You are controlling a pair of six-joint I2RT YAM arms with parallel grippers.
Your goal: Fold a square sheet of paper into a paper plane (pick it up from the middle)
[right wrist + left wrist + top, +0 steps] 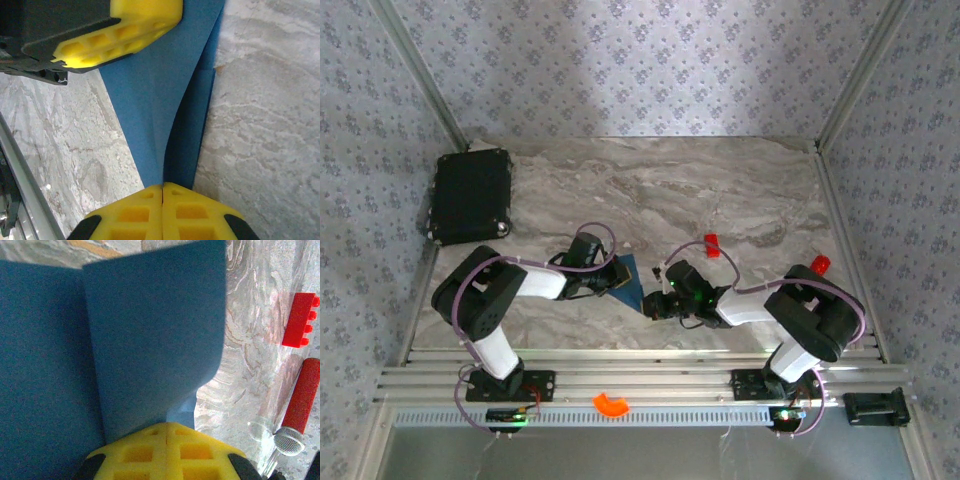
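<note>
Yellow pads of the left hand sit pressed together at 6 o'clock in the left wrist view, pinching the near edge of the square sheet of paper. The sheet is dark blue and creased, with one flap angled up off the other.

Right hand looks the same. Its pads are closed on the sheet where the two layers converge, at 6 o'clock in its own view. The left hand's pad grips the far end at 11 o'clock.

Top view: the sheet is held between both hands near the middle of the marbled surface, left hand at its 9 o'clock, right hand at its 4 o'clock. Can't tell whether the sheet touches the surface.

Red block is at the sheet's 2 o'clock, apart from it. Black case sits in the surface's 10 o'clock corner. Orange curved piece lies on the rail at 6 o'clock.
</note>
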